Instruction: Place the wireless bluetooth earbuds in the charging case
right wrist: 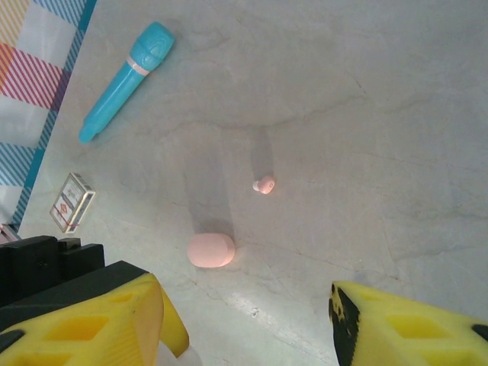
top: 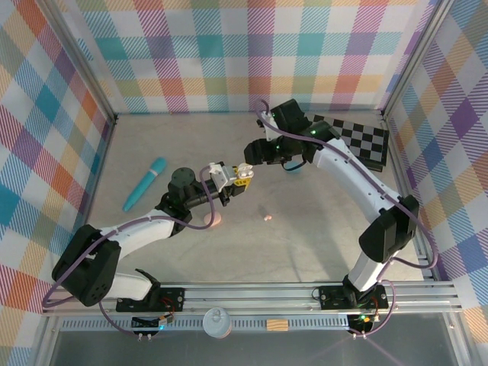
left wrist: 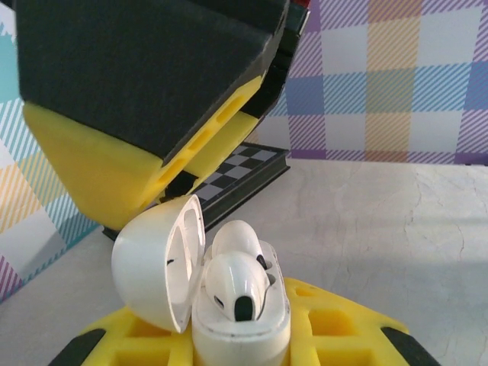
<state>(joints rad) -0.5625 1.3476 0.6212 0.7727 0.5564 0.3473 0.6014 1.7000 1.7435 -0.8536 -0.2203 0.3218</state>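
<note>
Gripping the open case point(left wrist: 255, 339) (earbuds point(left wrist: 235, 284) inside), left hand point(top: 231, 179); right hand point(right wrist: 248, 324) agape above.

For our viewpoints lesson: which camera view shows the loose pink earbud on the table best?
Right wrist view: the pink earbud lies unobstructed, its shape readable, apart from the pink case. In the top external view the pink earbud is a tiny dot.

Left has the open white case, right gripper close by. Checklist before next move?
1. Left gripper shut on white case: ok.
2. Lid open: ok.
3. Two white earbuds fully seated: cannot tell.
4. Right gripper open, empty: ok.
5. Pink earbud stowed: not ok, loose on table.
6. Pink case open: not ok, looks shut.
</note>
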